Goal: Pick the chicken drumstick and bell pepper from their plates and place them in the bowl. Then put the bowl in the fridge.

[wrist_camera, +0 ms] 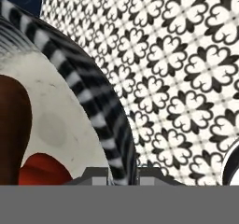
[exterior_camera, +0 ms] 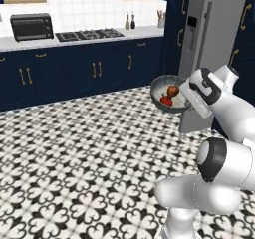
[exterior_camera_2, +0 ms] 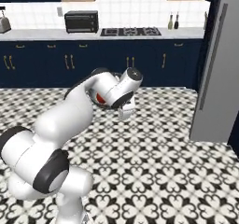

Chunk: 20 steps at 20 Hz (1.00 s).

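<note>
Above patterned floor point(exterior_camera: 74, 148), before fridge point(exterior_camera: 211, 44): bowl point(exterior_camera: 160, 87) held aloft, mouth tilted toward camera. Chicken drumstick point(exterior_camera: 172, 90) stands roughly upright inside, bell pepper point(exterior_camera: 166, 101) just below it. Hand point(wrist_camera: 122, 174) clamped on bowl rim, fingertips mostly cut off. Arm hides most of bowl from right.

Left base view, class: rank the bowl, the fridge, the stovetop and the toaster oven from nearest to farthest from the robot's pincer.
1. The bowl, held by its rim in the pincer.
2. The fridge, just behind, to the right.
3. The stovetop, on the far counter.
4. The toaster oven, farthest left on that counter.
</note>
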### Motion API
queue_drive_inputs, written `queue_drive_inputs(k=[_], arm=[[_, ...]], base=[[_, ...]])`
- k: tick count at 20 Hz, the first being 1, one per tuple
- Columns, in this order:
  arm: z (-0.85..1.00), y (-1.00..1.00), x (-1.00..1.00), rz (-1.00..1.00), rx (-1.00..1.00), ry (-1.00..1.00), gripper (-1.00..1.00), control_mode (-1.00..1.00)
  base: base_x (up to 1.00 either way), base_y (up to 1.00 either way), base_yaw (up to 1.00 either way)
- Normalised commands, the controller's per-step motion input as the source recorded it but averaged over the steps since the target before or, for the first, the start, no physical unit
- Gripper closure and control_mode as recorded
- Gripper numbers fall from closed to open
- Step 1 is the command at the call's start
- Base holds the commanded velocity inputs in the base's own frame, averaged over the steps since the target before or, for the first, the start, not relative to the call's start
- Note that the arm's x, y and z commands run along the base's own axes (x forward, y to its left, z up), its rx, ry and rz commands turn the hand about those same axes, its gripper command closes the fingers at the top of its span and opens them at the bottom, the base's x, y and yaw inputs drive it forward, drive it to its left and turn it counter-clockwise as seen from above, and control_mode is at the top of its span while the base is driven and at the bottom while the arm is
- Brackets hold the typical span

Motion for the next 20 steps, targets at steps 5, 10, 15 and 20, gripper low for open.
queue_drive_inputs(k=[5, 10, 15, 20], arm=[[0.0, 0.0, 0.0, 0.0, 0.0, 0.0, 1.0, 1.0], [0.0, 0.0, 0.0, 0.0, 0.0, 0.0, 1.0, 1.0], [0.0, 0.0, 0.0, 0.0, 0.0, 0.0, 1.0, 1.0], [0.0, 0.0, 0.0, 0.0, 0.0, 0.0, 1.0, 1.0]], base=[[1.0, 0.43, -0.17], [1.0, 0.64, -0.24], [1.0, 0.71, -0.27], [1.0, 0.84, -0.43]])
